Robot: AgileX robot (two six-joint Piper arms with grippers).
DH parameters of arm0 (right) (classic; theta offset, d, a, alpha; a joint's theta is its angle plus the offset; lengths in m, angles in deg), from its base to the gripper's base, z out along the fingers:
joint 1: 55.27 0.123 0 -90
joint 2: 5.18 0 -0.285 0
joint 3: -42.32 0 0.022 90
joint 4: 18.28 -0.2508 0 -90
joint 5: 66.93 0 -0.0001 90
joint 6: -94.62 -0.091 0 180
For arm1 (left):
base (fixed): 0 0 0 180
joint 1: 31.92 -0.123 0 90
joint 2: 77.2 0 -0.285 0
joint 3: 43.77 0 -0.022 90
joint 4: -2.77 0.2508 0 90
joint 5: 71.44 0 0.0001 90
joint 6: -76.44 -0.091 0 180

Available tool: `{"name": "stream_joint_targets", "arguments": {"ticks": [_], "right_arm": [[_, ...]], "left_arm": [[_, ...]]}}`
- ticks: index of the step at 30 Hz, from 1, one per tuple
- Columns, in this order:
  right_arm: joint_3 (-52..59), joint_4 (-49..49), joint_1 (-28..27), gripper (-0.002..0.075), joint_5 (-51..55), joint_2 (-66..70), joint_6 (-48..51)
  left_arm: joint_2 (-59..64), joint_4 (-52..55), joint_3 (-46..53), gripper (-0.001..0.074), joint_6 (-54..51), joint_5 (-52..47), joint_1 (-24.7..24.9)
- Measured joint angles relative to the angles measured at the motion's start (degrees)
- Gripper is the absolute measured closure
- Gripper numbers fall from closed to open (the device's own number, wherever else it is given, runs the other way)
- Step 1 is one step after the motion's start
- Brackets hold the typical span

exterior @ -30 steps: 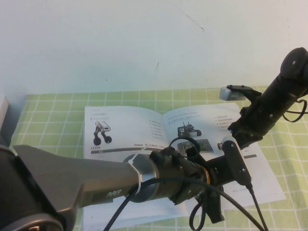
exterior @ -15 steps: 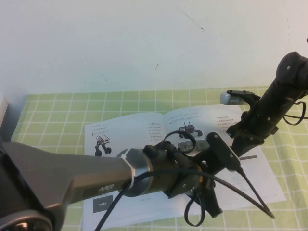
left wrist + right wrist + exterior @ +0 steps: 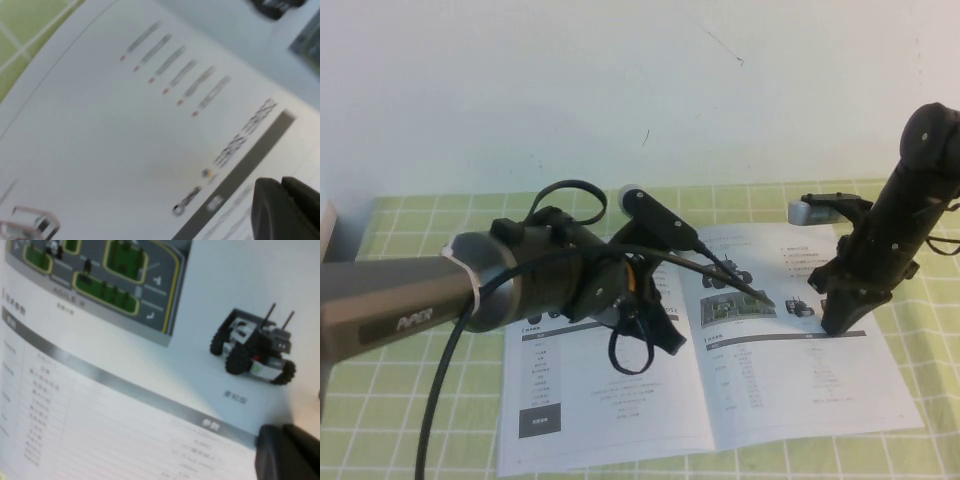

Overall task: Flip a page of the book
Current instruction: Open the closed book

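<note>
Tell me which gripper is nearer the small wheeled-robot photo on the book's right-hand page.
Right. The right gripper rests on the page just beside the small wheeled-robot photo. The left gripper hovers over the book near its spine, farther away.

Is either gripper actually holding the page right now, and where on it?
Neither visibly grips anything. The left gripper hovers over the book's left page; the right gripper presses its tip on the right page's grey bar. Both grippers' fingers are closed.
</note>
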Motion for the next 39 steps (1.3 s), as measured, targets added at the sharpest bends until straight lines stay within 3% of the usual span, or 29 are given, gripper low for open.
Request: {"name": "stream_joint_targets", "arguments": {"ticks": [9,15,22,28,39], "right_arm": [[2.73,2.47,0.0,0.0728,0.14,-1.38,-1.77],[6.61,0.58,0.46,0.0728,-6.76,-6.92,2.99],[-1.73,-0.83,2.39,0.0728,-18.03,-9.85,7.8],[-7.14,-1.25,2.94,0.0728,-27.83,-4.01,9.54],[-13.61,-1.88,2.99,0.0729,-36.25,7.04,11.07]], "left_arm": [[0.0,-0.47,0.82,0.0738,0.14,-0.56,-2.16],[0.0,-3.3,0.82,0.0738,0.38,1.16,-2.16],[0.0,-9.32,0.91,0.0737,0.5,1.44,-2.16],[0.0,-11.37,0.91,0.0738,0.5,-0.79,-2.16],[-0.92,-11.84,0.94,0.0738,-0.17,-1.78,-2.16]]}}
